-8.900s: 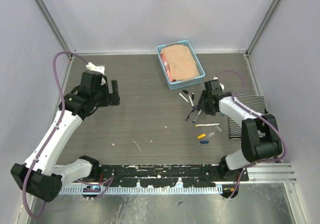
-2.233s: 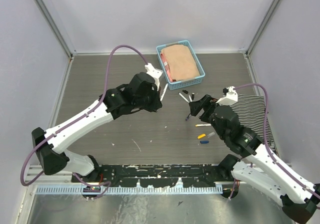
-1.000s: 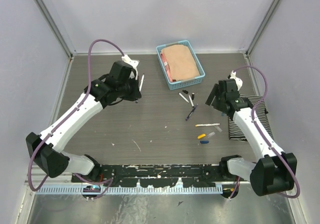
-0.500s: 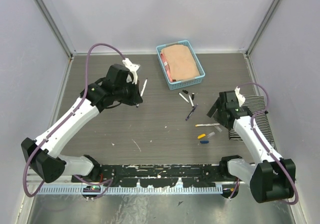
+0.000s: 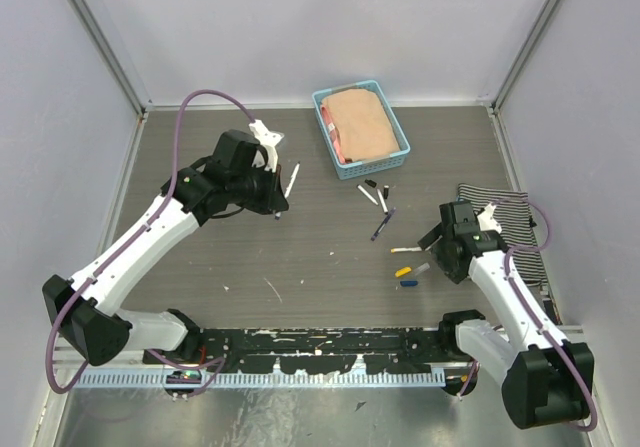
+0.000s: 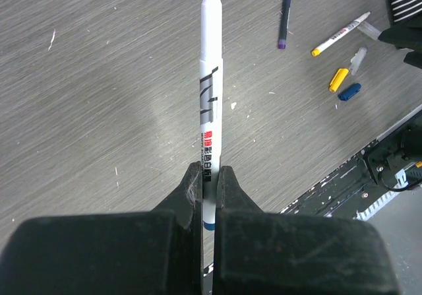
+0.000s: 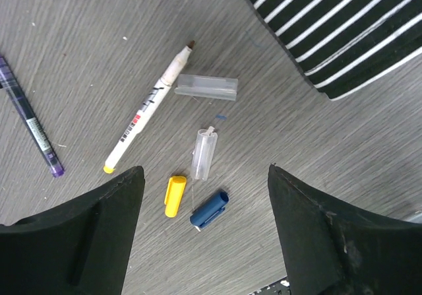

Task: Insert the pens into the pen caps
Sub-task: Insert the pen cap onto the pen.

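Seemingly beneath right pincer (image 7: 203,176): four loose caps (image 7: 210,210).

Left arm (image 5: 130,252) and right arm (image 5: 505,292): white link shells, black joint housings, black bases. A purple cable (image 5: 205,92) loops along each arm, and a white bracket (image 5: 265,132) caps each wrist. Fingers (image 6: 191,186) in the wrist views: matte black, blocky, faintly scratched.

Striped cloth (image 7: 343,37) just beside pen caps (image 7: 203,155)

I see one white pen (image 6: 210,110) clamped, pointing up centre frame; yellow cap (image 7: 175,195), blue cap (image 7: 210,209) and seemingly clear caps (image 7: 205,153) lie upper right.
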Robot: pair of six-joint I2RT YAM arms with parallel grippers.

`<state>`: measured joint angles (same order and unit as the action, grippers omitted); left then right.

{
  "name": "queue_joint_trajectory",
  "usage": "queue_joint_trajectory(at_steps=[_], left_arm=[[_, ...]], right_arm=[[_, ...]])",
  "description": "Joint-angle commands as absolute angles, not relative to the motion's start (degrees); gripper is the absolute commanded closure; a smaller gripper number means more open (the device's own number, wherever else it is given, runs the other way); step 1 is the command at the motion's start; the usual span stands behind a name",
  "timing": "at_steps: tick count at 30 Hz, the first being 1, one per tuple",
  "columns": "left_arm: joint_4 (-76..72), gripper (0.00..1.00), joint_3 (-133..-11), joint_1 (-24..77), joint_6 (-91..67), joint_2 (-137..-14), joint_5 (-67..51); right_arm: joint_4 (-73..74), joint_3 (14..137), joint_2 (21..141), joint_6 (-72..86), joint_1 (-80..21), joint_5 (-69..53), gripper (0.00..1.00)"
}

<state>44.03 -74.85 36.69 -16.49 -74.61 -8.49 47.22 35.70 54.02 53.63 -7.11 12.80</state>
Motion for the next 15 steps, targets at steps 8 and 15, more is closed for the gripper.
queue_joint_trajectory(at_steps=[8, 15], left_arm=[[45.0, 1.00, -74.7, 36.7, -15.4, -73.5, -5.2], [45.1, 1.00, -74.7, 36.8, -15.4, -73.5, -5.1]], right_arm=[[47.5, 35.1, 58.6, 60.9, -12.0, 15.2, 0.21], [46.2, 35.5, 63.8, 66.2, -19.0, 18.7, 0.27]])
